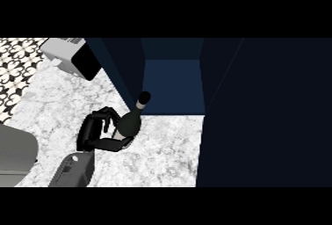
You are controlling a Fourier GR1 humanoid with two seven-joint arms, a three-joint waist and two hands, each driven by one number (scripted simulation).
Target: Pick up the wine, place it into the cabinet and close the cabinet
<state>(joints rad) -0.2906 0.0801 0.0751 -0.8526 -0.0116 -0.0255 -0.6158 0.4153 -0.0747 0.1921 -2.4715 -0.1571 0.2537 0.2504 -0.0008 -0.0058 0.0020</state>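
The wine bottle [129,123] is dark with a pale band on its neck and a black cap. It tilts with its neck toward the cabinet [172,83]. My left hand [96,132] is just left of the bottle, fingers and thumb curled round its body. The bottle's cap is at the front edge of the cabinet's blue opening. The cabinet stands open, with one dark door [266,114] filling the right side and another door edge [117,66] at the left. My right hand does not show.
A white and black appliance [71,55] stands at the back left on the marble counter [162,149]. A grey rounded object [14,154] lies at the lower left. Patterned wall tiles [16,74] run along the left edge.
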